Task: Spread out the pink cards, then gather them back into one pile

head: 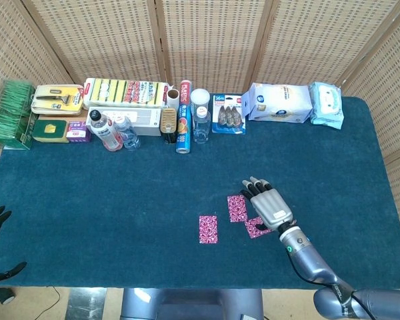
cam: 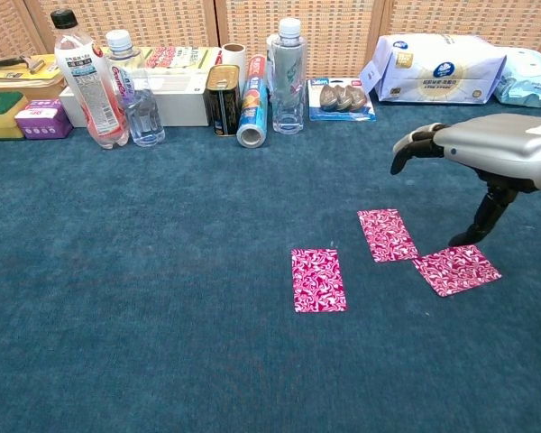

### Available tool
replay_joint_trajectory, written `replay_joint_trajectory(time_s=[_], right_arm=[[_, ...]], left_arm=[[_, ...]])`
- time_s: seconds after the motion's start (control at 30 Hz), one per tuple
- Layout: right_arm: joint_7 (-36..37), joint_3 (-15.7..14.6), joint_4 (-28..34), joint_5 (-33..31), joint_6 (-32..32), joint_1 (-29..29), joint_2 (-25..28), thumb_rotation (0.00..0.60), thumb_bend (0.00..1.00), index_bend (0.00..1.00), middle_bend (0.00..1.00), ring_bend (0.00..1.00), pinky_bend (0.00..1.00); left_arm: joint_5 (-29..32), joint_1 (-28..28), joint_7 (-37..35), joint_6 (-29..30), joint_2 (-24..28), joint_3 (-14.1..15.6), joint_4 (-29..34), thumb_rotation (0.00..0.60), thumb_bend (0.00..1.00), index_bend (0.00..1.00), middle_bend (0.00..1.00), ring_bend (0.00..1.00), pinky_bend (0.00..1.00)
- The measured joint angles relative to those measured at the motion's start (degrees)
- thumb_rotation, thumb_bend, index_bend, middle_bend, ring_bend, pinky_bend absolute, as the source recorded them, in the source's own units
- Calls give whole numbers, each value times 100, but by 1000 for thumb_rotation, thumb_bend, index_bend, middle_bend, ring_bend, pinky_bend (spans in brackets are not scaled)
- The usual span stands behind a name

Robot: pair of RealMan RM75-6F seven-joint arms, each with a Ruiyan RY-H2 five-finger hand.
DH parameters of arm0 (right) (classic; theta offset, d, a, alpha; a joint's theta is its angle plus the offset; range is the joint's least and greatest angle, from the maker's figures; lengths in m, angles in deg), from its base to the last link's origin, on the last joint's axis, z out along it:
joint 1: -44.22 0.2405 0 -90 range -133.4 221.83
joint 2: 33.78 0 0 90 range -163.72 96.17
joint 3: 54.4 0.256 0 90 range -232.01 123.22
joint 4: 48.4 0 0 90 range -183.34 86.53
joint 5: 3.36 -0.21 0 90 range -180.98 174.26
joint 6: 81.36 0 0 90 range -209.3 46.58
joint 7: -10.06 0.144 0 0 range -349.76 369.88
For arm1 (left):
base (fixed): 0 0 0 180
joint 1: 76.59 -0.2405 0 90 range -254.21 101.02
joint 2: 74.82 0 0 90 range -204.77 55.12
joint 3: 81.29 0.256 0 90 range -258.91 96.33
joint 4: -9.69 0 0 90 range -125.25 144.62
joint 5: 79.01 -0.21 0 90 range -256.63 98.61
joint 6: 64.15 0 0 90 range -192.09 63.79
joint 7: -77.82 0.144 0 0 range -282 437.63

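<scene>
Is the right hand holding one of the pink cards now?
No. In the chest view the right hand hangs raised above the table with nothing in it, and all three pink cards lie flat on the blue cloth.

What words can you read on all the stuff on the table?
"PLASTIC" on the red and blue roll lying by the clear bottle.
Print on the wipes pack, bottle labels, sponge pack and purple box: too small or blurred.
The pink cards carry only a pattern.
</scene>
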Motion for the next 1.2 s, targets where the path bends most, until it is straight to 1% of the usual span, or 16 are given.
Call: replay_joint_trajectory(time_s=[0.17, 0.37, 0.57, 0.67, 0.77, 0.93, 1.1, 1.2], right_arm=[[-2, 72, -65, -131, -201, 88, -121, 600, 58, 210, 96, 27, 119], [115, 125, 60, -205, -514, 218, -206, 600, 62, 233, 99, 29, 120], [-259, 249, -63, -373, -596, 469, -408, 600, 62, 234, 101, 33, 120], [-367, 342, -219, -559, -610, 572, -527, 600, 66, 237, 103, 40, 125], [-453, 371, -389, -569, -628, 655, -588, 600, 76, 244, 112, 48, 126], [-406, 323, -574, -225, -846, 788, -575, 600, 81, 250, 128, 66, 137], [-266, 205, -780, 398, -1046, 913, -530, 600, 82, 252, 135, 79, 159], [-137, 141, -965, 704, -1059, 940, -533, 600, 84, 252, 137, 81, 162]], left_arm=[[17, 14, -20, -25, 6, -7, -4, 600, 72, 0, 0, 0, 0], [10, 21, -4, -43, 11, 1, 8, 600, 72, 0, 0, 0, 0], [3, 11, -12, -26, 4, 6, 0, 600, 73, 0, 0, 0, 0], [6, 12, -33, -21, 6, 3, -8, 600, 73, 0, 0, 0, 0], [21, 17, -72, -24, 15, -5, -16, 600, 73, 0, 0, 0, 0], [49, 34, -110, -51, 32, -16, -20, 600, 73, 0, 0, 0, 0], [76, 40, -76, -78, 29, -23, 3, 600, 72, 0, 0, 0, 0], [86, 46, -47, -97, 24, -27, 17, 600, 72, 0, 0, 0, 0]])
